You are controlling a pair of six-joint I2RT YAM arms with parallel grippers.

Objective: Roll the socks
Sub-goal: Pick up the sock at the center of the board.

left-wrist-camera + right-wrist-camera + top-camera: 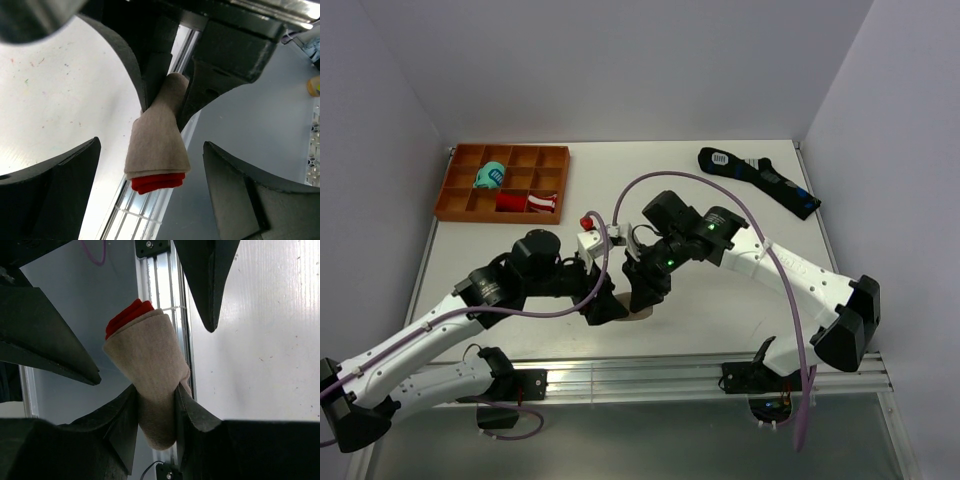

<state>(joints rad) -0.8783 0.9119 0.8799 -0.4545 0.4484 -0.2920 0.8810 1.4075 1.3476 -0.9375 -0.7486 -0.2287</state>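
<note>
Centre frame, the right end effector [155, 402] pinches the soft, light socks [147, 360]; the left end effector [150, 150] gapes wide, empty. I'd grip the beige middle.

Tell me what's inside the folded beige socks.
Red layers poke from the open end of the socks. How far they run inside is hidden by the beige fabric and the right gripper clamped on the other end.
</note>
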